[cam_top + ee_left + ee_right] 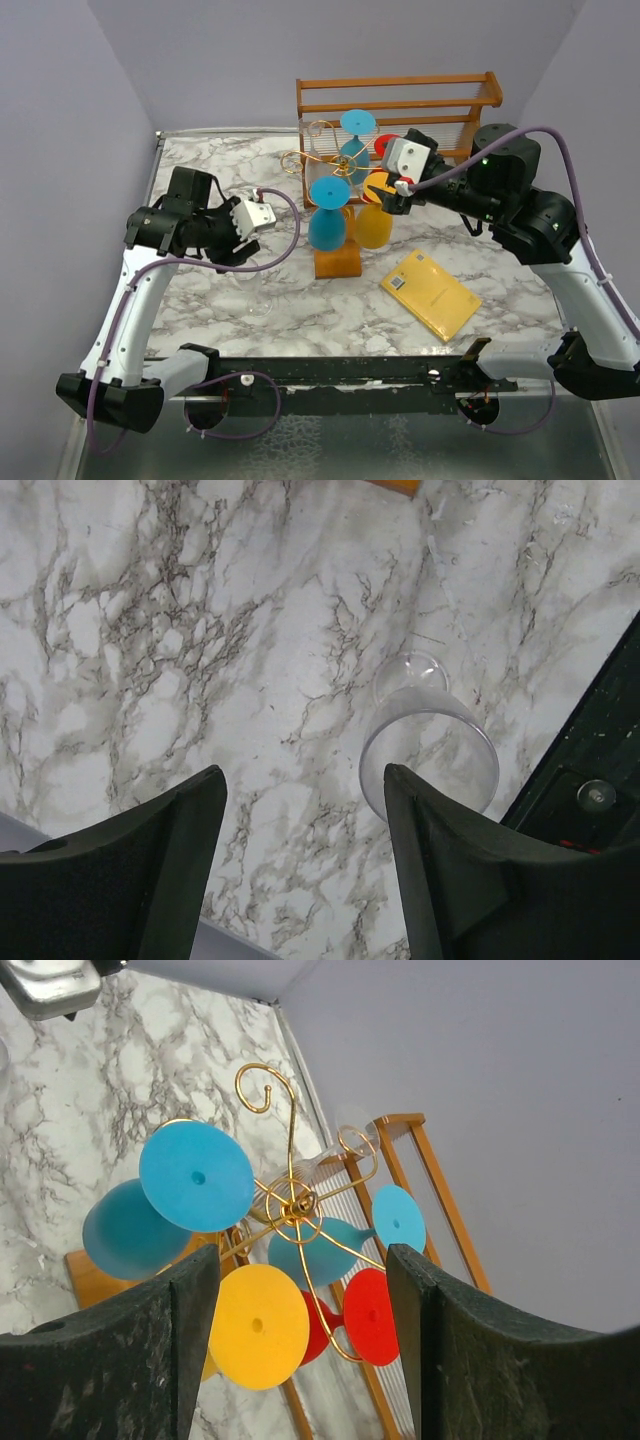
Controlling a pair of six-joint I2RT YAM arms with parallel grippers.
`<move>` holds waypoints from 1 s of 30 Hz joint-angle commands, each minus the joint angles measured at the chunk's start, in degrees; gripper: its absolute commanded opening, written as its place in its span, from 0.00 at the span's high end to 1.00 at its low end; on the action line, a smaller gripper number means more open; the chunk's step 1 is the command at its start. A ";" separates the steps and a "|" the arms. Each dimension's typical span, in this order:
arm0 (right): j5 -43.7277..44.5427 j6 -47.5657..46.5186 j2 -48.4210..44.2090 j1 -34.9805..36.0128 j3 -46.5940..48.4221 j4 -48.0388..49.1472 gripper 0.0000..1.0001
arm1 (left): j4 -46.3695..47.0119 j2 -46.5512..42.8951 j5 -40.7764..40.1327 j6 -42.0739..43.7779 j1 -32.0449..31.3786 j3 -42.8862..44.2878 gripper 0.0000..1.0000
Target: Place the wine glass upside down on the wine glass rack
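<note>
Left claw [305, 780] near wine glass [430, 745]; yellow packet [440, 300] label [399, 283] perhaps barcode.

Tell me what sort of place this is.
Probably a robot test bench, not a home: left arm and right arm bolted to a marble-look table boxed in by plain lilac walls.

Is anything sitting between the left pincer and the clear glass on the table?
Nothing visible does. The left pincer hangs open above the clear wine glass, which rests on the bare white marble tabletop close by one finger. Only air lies between them.
</note>
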 commanded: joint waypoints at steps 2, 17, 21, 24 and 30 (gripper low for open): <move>2.24 1.34 -0.63 -0.88 -0.55 2.62 0.33 | -3.46 0.52 2.58 2.20 0.04 -0.71 0.36; 1.51 1.50 -0.87 -2.12 -1.36 3.06 0.32 | -4.60 5.38 5.12 2.32 -1.13 -1.71 0.69; 1.98 1.19 -0.87 -2.16 -1.91 3.39 0.32 | -4.76 5.96 5.60 1.95 -1.80 -1.99 0.82; 2.29 1.11 -0.87 -2.16 -1.88 3.50 0.32 | -5.23 5.93 5.74 2.03 -2.01 -2.05 0.92; 4.57 2.63 -0.48 -3.37 -1.87 5.16 0.32 | -6.69 5.41 3.00 2.49 -2.07 0.59 1.00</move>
